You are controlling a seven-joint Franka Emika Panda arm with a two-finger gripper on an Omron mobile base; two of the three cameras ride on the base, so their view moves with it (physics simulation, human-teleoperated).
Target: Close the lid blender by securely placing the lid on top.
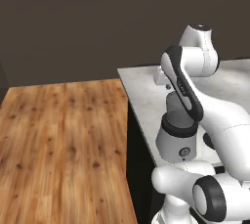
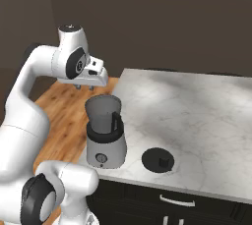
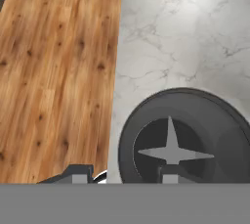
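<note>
1. On the near left corner of a pale grey marble countertop stands the blender: a silver-grey rounded base with a black collar and a small round dial, carrying a translucent grey tapered jar with a black handle.
2. Its jar is open at the top, with nothing covering the mouth.
3. Seen from the hand camera, looking straight down, the jar's dark round rim sits low and to the right, and a pale four-pointed blade shows at its bottom.
4. To the right of the blender, on the same countertop near the front edge, lies the lid, a flat round black disc with a small dark knob in its middle. It is near the blender base and clear of it.
5. Above and slightly to the left of the jar's mouth hangs the white two-finger gripper, pointing downward and well above the rim.
6. Its two short fingers stand a little apart, with nothing between them.
7. Left of the countertop stretches a warm brown wooden plank surface.
8. Below the counter's front edge is a dark cabinet face with a pale curved handle.
</note>
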